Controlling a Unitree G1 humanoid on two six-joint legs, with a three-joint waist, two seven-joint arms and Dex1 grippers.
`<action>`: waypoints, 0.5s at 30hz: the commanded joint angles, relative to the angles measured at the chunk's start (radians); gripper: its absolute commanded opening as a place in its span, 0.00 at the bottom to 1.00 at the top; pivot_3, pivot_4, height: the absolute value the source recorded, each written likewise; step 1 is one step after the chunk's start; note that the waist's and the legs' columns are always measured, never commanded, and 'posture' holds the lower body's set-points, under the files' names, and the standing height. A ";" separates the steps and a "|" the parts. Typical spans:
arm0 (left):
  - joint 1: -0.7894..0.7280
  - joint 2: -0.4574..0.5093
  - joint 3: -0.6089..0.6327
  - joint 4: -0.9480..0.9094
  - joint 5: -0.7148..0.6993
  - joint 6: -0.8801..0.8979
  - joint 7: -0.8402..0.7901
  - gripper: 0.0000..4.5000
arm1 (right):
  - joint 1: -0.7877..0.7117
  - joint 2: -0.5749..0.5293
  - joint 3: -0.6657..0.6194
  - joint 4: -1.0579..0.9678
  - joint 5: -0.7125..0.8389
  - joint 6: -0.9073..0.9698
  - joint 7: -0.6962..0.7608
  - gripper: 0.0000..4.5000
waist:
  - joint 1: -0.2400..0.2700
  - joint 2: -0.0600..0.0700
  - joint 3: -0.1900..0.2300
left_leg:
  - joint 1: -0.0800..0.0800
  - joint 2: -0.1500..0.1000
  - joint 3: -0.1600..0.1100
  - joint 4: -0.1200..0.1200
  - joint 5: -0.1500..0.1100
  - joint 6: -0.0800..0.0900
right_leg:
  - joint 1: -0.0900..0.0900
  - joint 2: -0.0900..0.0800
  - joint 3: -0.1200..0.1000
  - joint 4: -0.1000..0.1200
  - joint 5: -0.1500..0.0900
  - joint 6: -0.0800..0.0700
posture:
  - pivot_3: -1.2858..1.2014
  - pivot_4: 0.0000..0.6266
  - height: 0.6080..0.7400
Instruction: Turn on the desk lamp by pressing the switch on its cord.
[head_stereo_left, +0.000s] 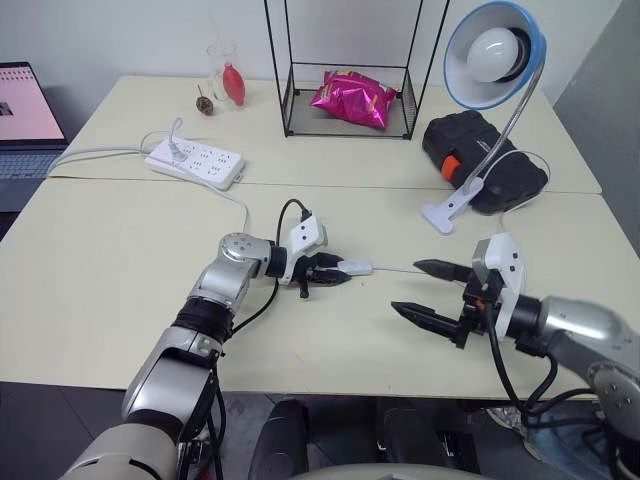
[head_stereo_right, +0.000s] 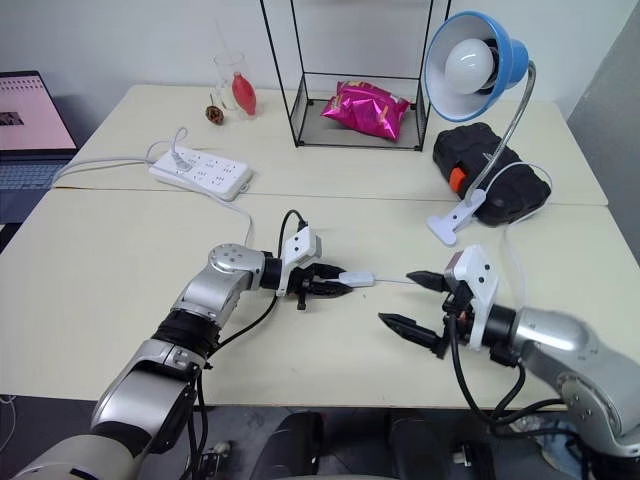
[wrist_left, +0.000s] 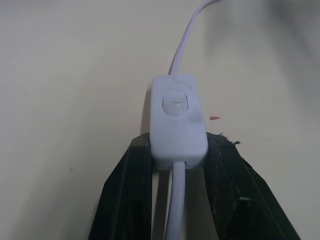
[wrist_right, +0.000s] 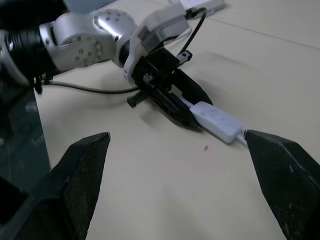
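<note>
Pale beige desk (head_stereo_left: 120, 300), white wall behind. The left claw (head_stereo_left: 335, 271) is clamped on the small white oblong inline switch (head_stereo_left: 358, 267); the right claw (head_stereo_left: 428, 290) hangs wide open just beside it. I'd hold the switch flat and press one fingertip squarely onto the rocker. Black wire-frame box (head_stereo_left: 290, 105) well beyond holds a pink snack bag (head_stereo_left: 352, 98).

R gripper (wrist_right: 185, 195) fingers spread wide; betw them, L gripper (wrist_right: 185, 112) fingers clamp switch (wrist_right: 216, 120) on worktop (wrist_right: 165, 185).
</note>
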 joint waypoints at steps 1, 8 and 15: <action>0.034 0.008 0.047 -0.155 -0.036 -0.005 0.039 0.24 | 0.056 0.109 -0.026 -0.018 0.129 0.059 -0.184 1.00 | 0.000 0.000 0.000 | 0.000 -0.001 0.000 0.000 0.000 0.000 | 0.000 0.000 0.000 0.000 0.001 -0.002 | 0.52 0.24 1.00; 0.104 0.006 0.063 -0.307 -0.051 0.027 0.096 0.24 | 0.006 0.369 -0.024 0.167 0.291 0.064 -0.470 1.00 | -0.005 -0.001 -0.001 | 0.002 0.001 0.001 0.001 0.000 0.000 | 0.001 0.000 0.001 0.000 0.000 0.001 | 0.52 0.24 1.00; 0.104 -0.006 0.068 -0.354 -0.058 0.059 0.142 0.24 | -0.151 0.525 -0.040 0.315 0.418 0.027 -0.621 1.00 | -0.006 0.001 -0.001 | 0.001 0.001 0.001 0.000 0.001 0.002 | 0.000 0.002 0.001 0.000 0.002 0.000 | 0.52 0.24 1.00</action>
